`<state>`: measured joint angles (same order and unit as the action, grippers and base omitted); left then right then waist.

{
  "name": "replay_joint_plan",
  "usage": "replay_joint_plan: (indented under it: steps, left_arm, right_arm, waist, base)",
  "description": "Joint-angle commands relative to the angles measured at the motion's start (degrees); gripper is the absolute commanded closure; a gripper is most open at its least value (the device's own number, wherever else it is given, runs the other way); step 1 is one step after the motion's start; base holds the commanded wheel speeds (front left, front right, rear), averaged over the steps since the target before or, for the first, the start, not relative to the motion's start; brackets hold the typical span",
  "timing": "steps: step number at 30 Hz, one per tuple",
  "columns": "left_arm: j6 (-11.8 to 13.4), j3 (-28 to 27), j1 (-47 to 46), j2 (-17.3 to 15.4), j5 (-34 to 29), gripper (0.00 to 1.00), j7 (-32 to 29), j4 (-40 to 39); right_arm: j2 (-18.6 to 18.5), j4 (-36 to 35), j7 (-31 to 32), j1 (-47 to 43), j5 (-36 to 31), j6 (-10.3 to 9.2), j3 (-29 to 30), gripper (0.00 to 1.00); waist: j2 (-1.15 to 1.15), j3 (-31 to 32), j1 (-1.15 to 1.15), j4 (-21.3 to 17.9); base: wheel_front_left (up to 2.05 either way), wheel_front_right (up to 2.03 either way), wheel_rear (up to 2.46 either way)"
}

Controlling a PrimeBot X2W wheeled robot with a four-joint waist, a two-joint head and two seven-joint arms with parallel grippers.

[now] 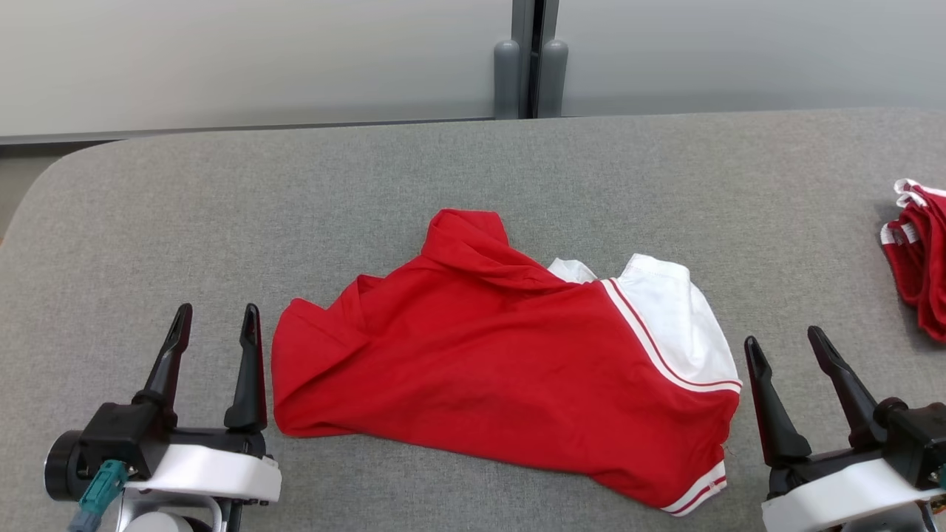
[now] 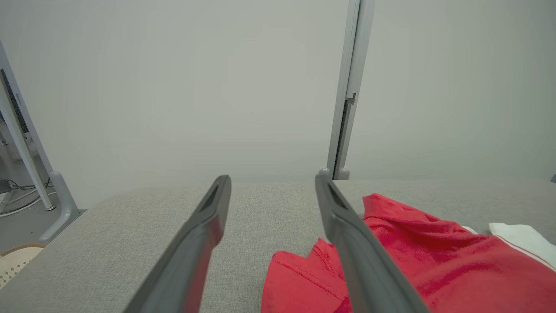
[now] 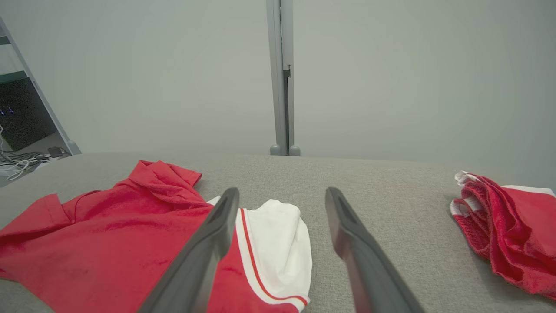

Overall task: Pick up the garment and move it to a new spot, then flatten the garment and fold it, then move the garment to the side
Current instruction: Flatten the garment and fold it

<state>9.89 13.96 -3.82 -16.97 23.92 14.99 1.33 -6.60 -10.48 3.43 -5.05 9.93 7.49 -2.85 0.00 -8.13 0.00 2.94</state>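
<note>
Left pincer (image 1: 217, 310) stands wide, empty; just right of it the crumpled red knit garment with white striped panel (image 1: 480, 347) lies free on the grey fabric table (image 1: 148, 222). Right pincer (image 1: 782, 336), equally wide, flanks its other edge, likely ready to flatten.

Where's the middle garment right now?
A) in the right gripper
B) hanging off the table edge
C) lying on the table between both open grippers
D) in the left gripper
C: the garment lies crumpled on the table, with the left gripper and right gripper open and empty on either side.
</note>
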Motion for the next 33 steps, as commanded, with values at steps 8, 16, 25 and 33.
replay_joint_plan:
  steps: [8, 16, 25, 33]
  left_arm:
    - [-0.09, 0.94, 1.59, 0.02, -0.14, 0.00, 0.03, 1.09]
    - [0.13, 1.40, 0.73, -0.18, -0.15, 0.00, -0.37, 1.15]
    - [-0.31, 2.15, -0.93, 1.06, 0.29, 0.00, -0.13, 2.12]
    - [-0.86, 2.18, -2.17, 1.63, 0.07, 0.00, 0.07, 2.91]
  right_arm:
    - [0.03, -0.89, 0.79, -1.81, -0.05, 0.00, -0.26, 0.00]
    - [-0.23, -1.37, 1.01, -1.01, -0.28, 0.00, -0.19, 0.00]
    - [1.10, 9.17, 1.56, -8.45, 3.47, 0.00, -4.47, 0.00]
    - [2.24, 16.08, 0.42, -5.71, 5.55, 0.00, -6.38, 0.00]
  waist:
    - [0.00, 1.57, 0.00, 0.31]
    - [0.00, 1.26, 0.00, 0.54]
    - [0.00, -1.51, 0.00, 1.09]
    - [0.00, -3.33, 0.00, 0.69]
  base:
    - [0.00, 0.00, 0.00]
    - [0.00, 0.00, 0.00]
    - [0.00, 0.00, 0.00]
    - [0.00, 0.00, 0.00]
